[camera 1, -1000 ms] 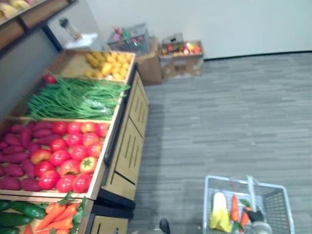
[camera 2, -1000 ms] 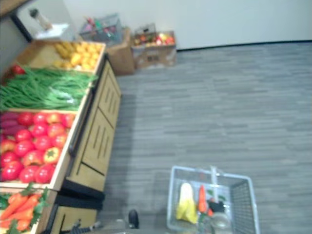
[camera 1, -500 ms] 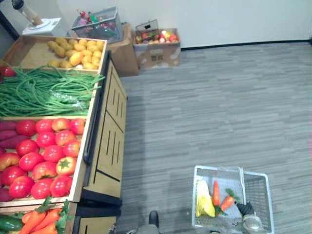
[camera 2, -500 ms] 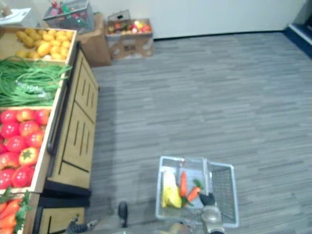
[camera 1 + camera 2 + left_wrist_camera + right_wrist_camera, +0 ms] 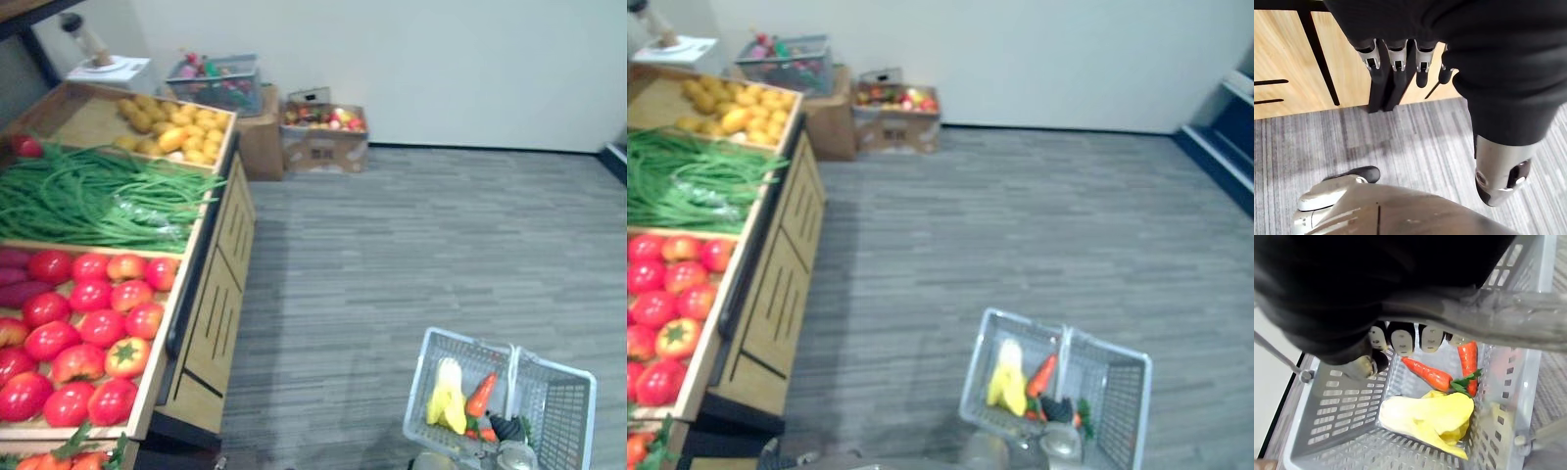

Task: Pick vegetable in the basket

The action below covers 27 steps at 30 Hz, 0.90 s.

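Basket (image 5: 560,406) of grey plastic shows at five o'clock in the left eye view, against the grey floor (image 5: 411,245). A yellow-and-white cabbage and orange carrots (image 5: 480,394) lie inside it. The right hand (image 5: 509,429) shows at the basket's six o'clock edge, under the handle (image 5: 510,377) that rises over its middle. A wooden produce stand (image 5: 211,323) fills the nine o'clock side, with tomatoes (image 5: 88,323), green beans (image 5: 98,201) and potatoes (image 5: 171,132). A cardboard box (image 5: 323,137) stands at twelve o'clock by the wall.

In the left wrist view the left hand (image 5: 1396,54) hangs released, its fingers straight and holding nothing, near the stand's wooden front.

In the right wrist view the right hand is clenched round the handle, its fingers curled under the grey bar. Below it, in the basket, two carrots meet at their green tops, with the cabbage just beside them.
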Available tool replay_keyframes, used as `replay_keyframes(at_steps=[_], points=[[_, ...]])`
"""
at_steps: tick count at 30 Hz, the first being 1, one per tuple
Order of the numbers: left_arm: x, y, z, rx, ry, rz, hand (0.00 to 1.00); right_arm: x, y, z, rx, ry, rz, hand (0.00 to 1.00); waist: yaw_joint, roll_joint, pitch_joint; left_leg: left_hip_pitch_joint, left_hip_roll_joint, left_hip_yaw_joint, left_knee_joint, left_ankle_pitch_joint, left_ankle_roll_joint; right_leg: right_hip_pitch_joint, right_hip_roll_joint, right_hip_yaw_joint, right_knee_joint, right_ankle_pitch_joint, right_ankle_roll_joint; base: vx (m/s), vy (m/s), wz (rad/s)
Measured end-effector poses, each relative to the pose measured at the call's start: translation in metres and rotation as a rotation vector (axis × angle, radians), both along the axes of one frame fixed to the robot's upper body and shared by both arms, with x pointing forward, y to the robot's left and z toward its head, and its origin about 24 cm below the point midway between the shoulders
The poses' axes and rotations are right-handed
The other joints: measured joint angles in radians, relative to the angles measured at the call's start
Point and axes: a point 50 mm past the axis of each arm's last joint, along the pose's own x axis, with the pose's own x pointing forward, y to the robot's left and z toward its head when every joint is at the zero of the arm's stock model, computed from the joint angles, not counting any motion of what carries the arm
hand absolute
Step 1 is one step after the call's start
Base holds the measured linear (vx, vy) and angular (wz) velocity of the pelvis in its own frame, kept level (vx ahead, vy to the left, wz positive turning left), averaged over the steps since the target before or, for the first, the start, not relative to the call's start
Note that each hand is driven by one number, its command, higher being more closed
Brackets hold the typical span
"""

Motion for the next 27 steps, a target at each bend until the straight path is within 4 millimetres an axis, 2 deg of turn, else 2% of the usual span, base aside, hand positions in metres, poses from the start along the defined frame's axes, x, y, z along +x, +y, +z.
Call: replay_keyframes(at_steps=[1,2,3,4,6,7,10,12,16,18,21,27], points=[[-0.002,0.001,0.0,-0.001,0.003,0.016,0.0,0.003,0.002,0.0,0.006,-0.002,0.008,1.0,0.002,-0.002,-0.001,-0.01,-0.002,-0.023,0.001,-0.002,-0.008,0.007,0.016,0.004,-0.141,0.01,0.0,0.17,-0.157,0.79],[-0.002,0.003,0.0,0.003,0.001,0.034,0.0,0.003,0.004,-0.001,0.015,0.002,0.011,1.0,0.0,-0.013,-0.006,-0.023,-0.008,-0.045,0.004,-0.005,-0.018,0.015,0.025,0.029,-0.253,0.049,-0.004,0.14,-0.217,0.64],[-0.002,0.006,0.001,0.01,-0.002,0.041,0.0,0.002,0.005,-0.002,0.023,0.006,0.012,1.0,0.001,-0.026,-0.007,-0.038,-0.016,-0.06,0.007,-0.008,-0.026,0.015,0.029,0.05,-0.293,0.07,-0.003,0.17,-0.279,0.69],[-0.001,0.005,0.001,0.012,-0.003,0.053,0.0,0.003,0.003,-0.001,0.026,0.01,0.002,1.0,0.008,-0.005,-0.016,-0.057,0.006,-0.098,0.012,-0.011,-0.049,0.039,0.053,0.066,-0.327,0.027,0.018,0.17,-0.284,0.52],[-0.001,-0.003,-0.001,-0.012,-0.002,0.065,0.0,0.009,-0.001,0.001,0.019,0.002,0.009,1.0,0.014,0.018,-0.013,-0.074,0.036,-0.105,0.005,-0.006,-0.071,0.061,0.082,0.031,-0.387,-0.01,0.027,0.15,-0.262,0.31],[-0.002,-0.012,-0.003,-0.035,0.0,0.082,0.0,0.007,-0.003,0.0,0.02,0.017,0.007,1.0,0.012,0.047,-0.018,-0.074,0.064,-0.115,0.001,0.002,-0.086,0.095,0.114,0.001,-0.425,-0.007,0.023,0.12,-0.244,0.31],[-0.006,-0.017,-0.005,-0.058,0.0,0.125,0.0,-0.004,-0.003,-0.004,0.026,0.052,-0.001,1.0,0.018,0.06,-0.037,-0.062,0.115,-0.13,-0.002,0.007,-0.095,0.167,0.175,-0.042,-0.506,0.002,0.009,0.1,-0.157,0.35],[-0.007,-0.017,-0.005,-0.066,-0.005,0.152,0.0,-0.009,-0.002,-0.007,0.033,0.072,-0.005,1.0,0.027,0.068,-0.048,-0.071,0.127,-0.131,0.004,0.014,-0.107,0.183,0.195,-0.056,-0.534,0.01,-0.003,0.06,-0.096,0.11],[-0.007,-0.015,-0.005,-0.081,-0.022,0.201,0.0,-0.021,-0.004,-0.01,0.043,0.096,-0.048,1.0,0.02,0.064,-0.048,-0.123,0.114,-0.131,0.034,0.025,-0.123,0.198,0.185,-0.117,-0.558,0.013,-0.006,0.03,-0.029,0.42],[-0.009,-0.014,-0.005,-0.09,-0.023,0.226,0.0,-0.028,-0.006,-0.012,0.051,0.104,-0.087,1.0,0.01,0.062,-0.047,-0.138,0.086,-0.064,0.032,0.058,-0.113,0.212,0.152,-0.153,-0.562,0.013,-0.005,0.0,0.053,0.49],[-0.014,-0.015,-0.006,-0.124,-0.026,0.303,0.0,-0.03,-0.007,-0.012,0.06,0.101,-0.122,1.0,0.008,0.065,-0.048,-0.122,0.067,0.023,0.001,0.092,-0.098,0.222,0.135,-0.151,-0.579,0.023,0.005,-0.03,0.058,0.09],[-0.031,-0.019,-0.012,-0.194,0.005,0.432,0.0,-0.049,-0.004,-0.017,0.127,0.093,-0.231,1.0,-0.004,0.086,-0.069,-0.062,0.067,0.076,-0.082,0.099,-0.097,0.243,0.139,-0.139,-0.616,0.039,0.012,-0.03,0.022,-0.07]])
